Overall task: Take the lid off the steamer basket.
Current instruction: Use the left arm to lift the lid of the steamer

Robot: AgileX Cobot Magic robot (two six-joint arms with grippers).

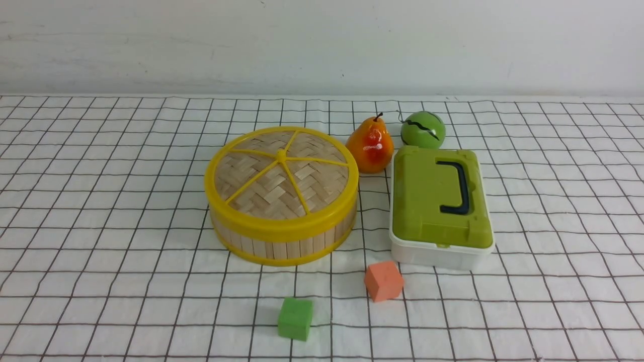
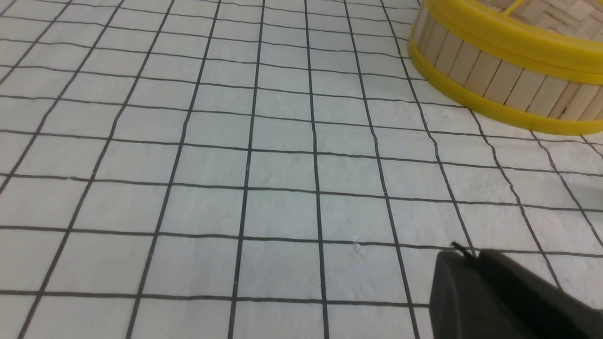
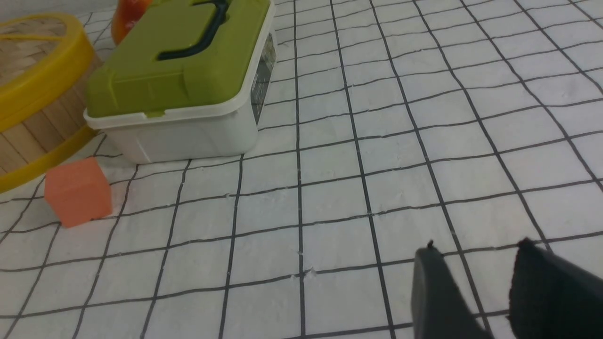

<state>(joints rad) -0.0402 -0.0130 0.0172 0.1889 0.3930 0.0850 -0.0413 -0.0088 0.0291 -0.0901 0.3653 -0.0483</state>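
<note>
Now | left end effector (image 2: 471,258) low, gap unclear | right end effector (image 3: 476,252) low, apart

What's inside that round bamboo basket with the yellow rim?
Nothing inside can be seen: the woven lid sits on top of the steamer basket and covers it completely. Only the basket's slatted wall shows.

One each of steamer basket (image 1: 282,245), lid (image 1: 274,188), box (image 1: 427,201), pear (image 1: 371,146), green ball (image 1: 422,129), orange cube (image 1: 384,280), green cube (image 1: 295,318) (two cubes).
</note>
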